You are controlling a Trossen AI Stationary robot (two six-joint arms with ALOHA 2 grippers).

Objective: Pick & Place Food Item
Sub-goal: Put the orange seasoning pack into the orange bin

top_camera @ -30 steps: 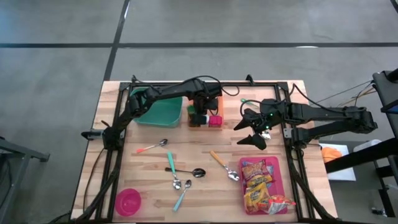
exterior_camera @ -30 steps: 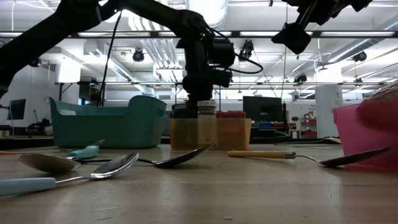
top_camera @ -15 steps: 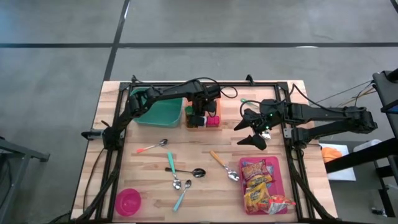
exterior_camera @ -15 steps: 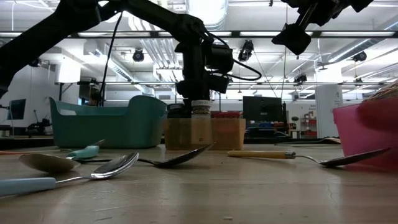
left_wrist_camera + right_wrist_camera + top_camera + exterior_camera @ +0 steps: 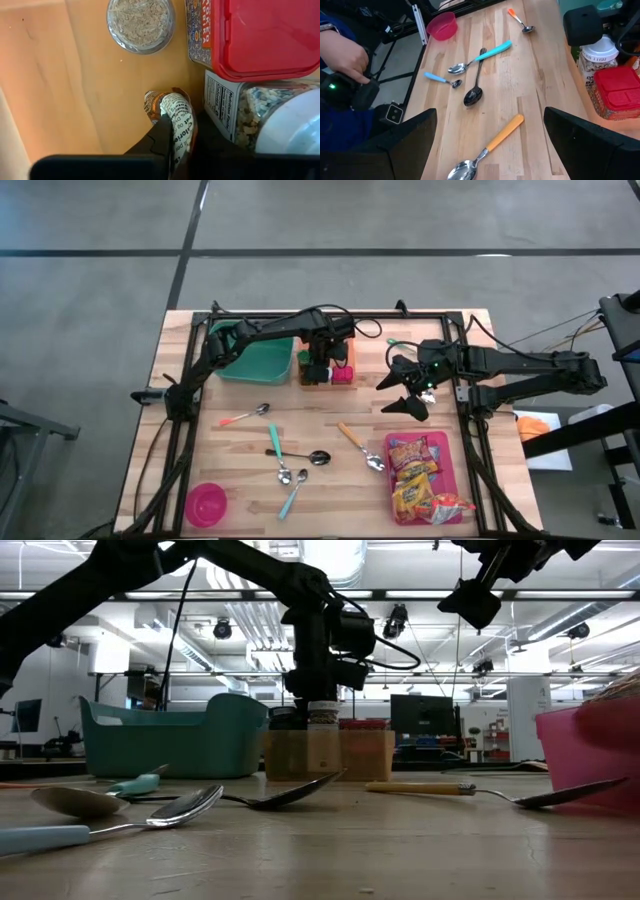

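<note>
**A:** Wooden rack [image 5: 330, 372] at the back of the table [image 5: 240, 450], right beside the teal bin [image 5: 255, 355]. That's where the action is. The left gripper [image 5: 318, 362] is plunged straight down into it, pinched nearly closed around a small snack wrapper [image 5: 176, 116] with printed text.

**B:** So is it actually holding the wrapper?

**A:** Looks like it. In the left wrist view the fingers [image 5: 159, 140] sit either side of the wrapper, which is crumpled. Neighbours crowd it: a red-lidded tin [image 5: 260, 35] and a white-capped shaker [image 5: 260, 120] just beside, an open-topped jar [image 5: 141, 22] near.

**B:** And the other arm?

**A:** Right gripper [image 5: 408, 395] hovers wide open, holding nothing, between the rack and the pink tray [image 5: 452, 470] of snack packets. The left is plainly the nearer one. My guess: any move has to go straight up or down, or it clips the neighbours.
</note>
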